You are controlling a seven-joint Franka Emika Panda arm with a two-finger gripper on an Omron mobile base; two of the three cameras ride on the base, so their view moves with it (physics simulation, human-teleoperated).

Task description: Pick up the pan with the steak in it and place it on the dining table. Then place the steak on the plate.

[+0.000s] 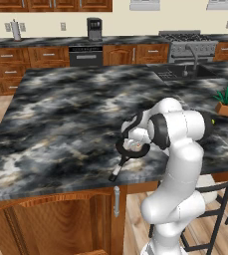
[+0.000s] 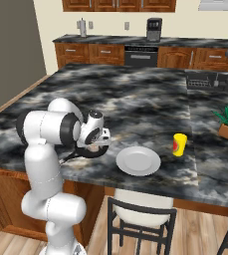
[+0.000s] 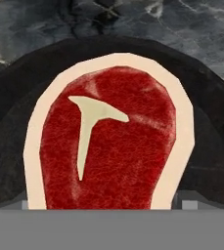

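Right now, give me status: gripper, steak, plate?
Gripper open, low over steak. Steak in pan on dining table. Plate bare beside it, nothing in the way.

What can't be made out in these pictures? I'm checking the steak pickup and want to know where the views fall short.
- Steak: its lower end is cut off at the bottom of the hand view.
- Gripper: in the right base view the hand's body covers the fingers.
- Pan: in the left base view the arm hides its bowl; rim and handle show.
- Plate: fully seen in the right base view.
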